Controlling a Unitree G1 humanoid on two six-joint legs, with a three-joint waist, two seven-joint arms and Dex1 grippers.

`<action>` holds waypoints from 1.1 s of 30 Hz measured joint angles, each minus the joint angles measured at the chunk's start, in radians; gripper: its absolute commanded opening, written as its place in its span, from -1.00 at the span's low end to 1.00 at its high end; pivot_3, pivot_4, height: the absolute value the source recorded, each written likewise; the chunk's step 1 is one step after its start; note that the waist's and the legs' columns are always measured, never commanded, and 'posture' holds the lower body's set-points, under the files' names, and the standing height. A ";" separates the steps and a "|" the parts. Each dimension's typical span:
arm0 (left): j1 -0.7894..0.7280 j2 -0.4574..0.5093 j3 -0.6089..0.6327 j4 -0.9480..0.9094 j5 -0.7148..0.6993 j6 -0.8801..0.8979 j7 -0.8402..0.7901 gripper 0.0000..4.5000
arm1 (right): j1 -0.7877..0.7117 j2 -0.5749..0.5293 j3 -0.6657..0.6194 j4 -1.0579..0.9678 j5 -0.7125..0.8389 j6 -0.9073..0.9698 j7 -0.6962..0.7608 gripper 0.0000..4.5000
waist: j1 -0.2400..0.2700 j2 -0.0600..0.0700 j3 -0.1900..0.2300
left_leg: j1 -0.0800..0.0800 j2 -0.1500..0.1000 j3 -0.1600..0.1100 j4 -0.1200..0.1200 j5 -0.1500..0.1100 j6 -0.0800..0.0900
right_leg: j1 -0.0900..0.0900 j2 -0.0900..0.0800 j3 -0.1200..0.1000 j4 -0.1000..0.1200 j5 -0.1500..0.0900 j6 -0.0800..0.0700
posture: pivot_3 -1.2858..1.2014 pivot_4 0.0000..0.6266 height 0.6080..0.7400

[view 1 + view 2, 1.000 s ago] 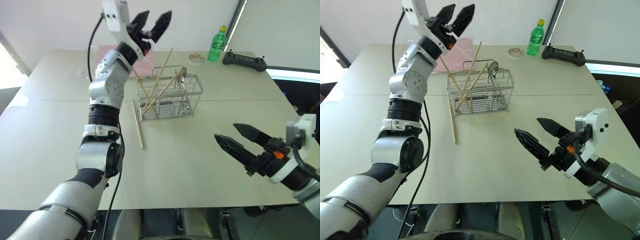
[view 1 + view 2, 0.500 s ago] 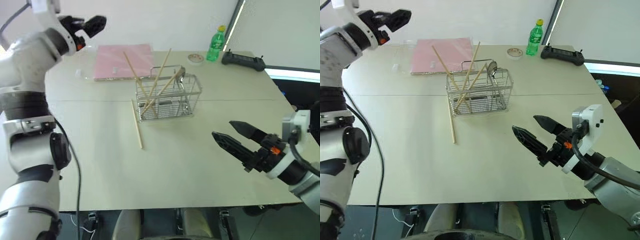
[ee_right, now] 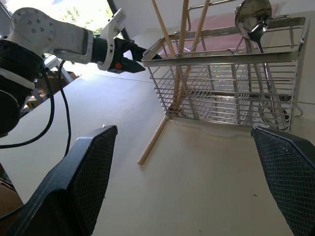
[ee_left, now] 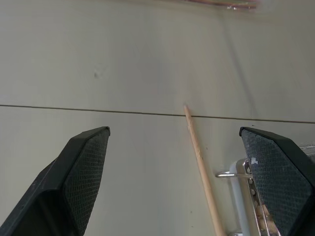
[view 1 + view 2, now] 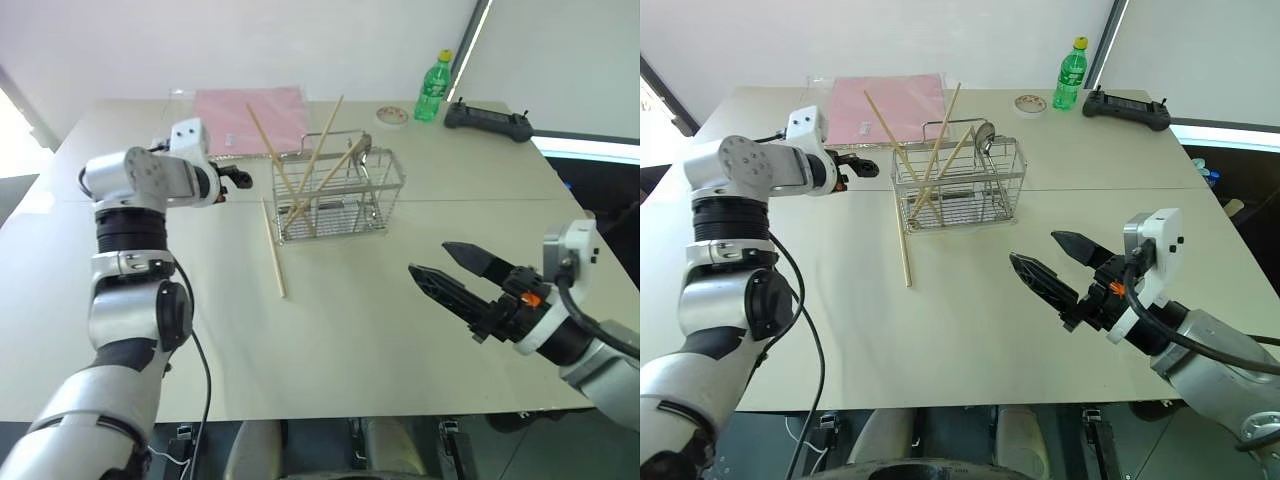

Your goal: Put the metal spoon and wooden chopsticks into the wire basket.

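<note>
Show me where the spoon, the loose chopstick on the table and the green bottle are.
metal spoon (image 3: 253,15), right wrist view, on its bowl.
loose chopstick (image 5: 275,252), left eye view, mid-length.
green bottle (image 5: 1070,78), right eye view, on its body.

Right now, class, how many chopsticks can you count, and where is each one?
4. Three chopsticks stand leaning in the basket, crossing one another. The fourth chopstick lies flat on the table beside the basket. None looks hidden.

Head stereo looks down over table; both wrist views share loose chopstick
</note>
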 measured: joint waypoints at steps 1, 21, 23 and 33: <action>-0.001 -0.006 -0.001 0.017 0.008 -0.003 0.008 0.98 | 0.002 0.006 0.001 -0.001 0.000 -0.001 -0.005 1.00 | 0.001 0.000 0.000 | 0.000 0.000 0.000 0.000 0.000 0.000 | 0.000 0.000 0.000 0.000 0.000 0.000 | 0.03 -0.52 0.71; -0.150 -0.113 -0.112 0.593 0.173 -0.472 -0.105 0.98 | 0.137 0.076 0.003 -0.110 -0.023 -0.072 -0.096 1.00 | 0.006 0.000 0.000 | -0.002 -0.001 0.001 0.001 0.000 0.000 | 0.000 -0.002 0.000 -0.002 0.000 0.000 | 0.03 -0.52 0.71; -0.159 -0.122 -0.113 0.621 0.181 -0.507 -0.116 0.98 | 0.146 0.075 -0.003 -0.113 -0.022 -0.077 -0.102 1.00 | 0.007 0.000 0.000 | -0.002 -0.001 0.001 0.002 0.000 0.000 | 0.001 -0.002 0.000 -0.002 0.000 0.000 | 0.03 -0.52 0.71; -0.165 -0.157 -0.114 0.677 0.209 -0.585 -0.170 0.64 | 0.159 0.074 -0.008 -0.125 -0.020 -0.114 -0.133 1.00 | 0.008 0.001 -0.001 | -0.001 -0.001 0.001 0.004 0.000 0.000 | 0.003 -0.003 0.000 -0.002 0.000 0.000 | 0.03 -0.52 0.71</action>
